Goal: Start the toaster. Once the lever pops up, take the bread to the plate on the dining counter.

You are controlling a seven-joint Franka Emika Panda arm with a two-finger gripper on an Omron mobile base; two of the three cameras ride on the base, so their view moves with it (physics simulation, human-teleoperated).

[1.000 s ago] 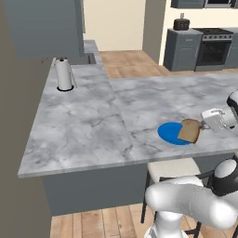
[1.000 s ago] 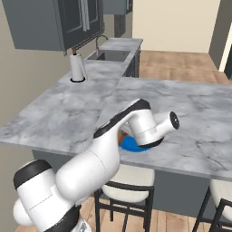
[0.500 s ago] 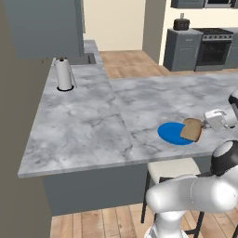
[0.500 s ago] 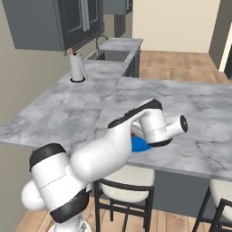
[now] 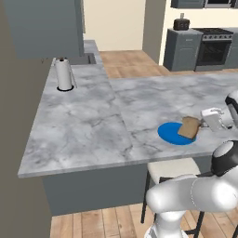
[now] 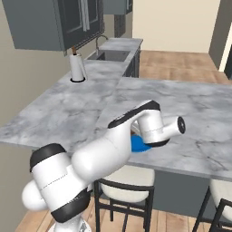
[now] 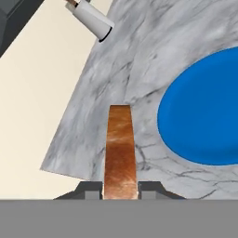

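The brown bread [image 5: 189, 127] hangs tilted over the right edge of the blue plate [image 5: 171, 134], a little above it. My gripper [image 5: 202, 124] is shut on the slice from the right. The hand view has the bread [image 7: 121, 148] edge-on between my fingertips [image 7: 90, 189], beside the plate [image 7: 204, 116]. The plate lies on the marble dining counter [image 5: 93, 125], near its front edge. From the right base view my arm hides the slice, and a bit of the plate [image 6: 137, 144] peeks out. A dark toaster [image 5: 181, 22] stands on a far cabinet.
A paper towel roll [image 5: 64, 74] stands at the counter's far left corner, next to a sink [image 6: 108, 55]. Stools [image 6: 124, 179] are tucked under the front edge. A stove [image 5: 214, 46] is far at the back right.
The bread and gripper stay almost in the same place over the plate's edge. The arm's lower links have shifted a little in both base views.
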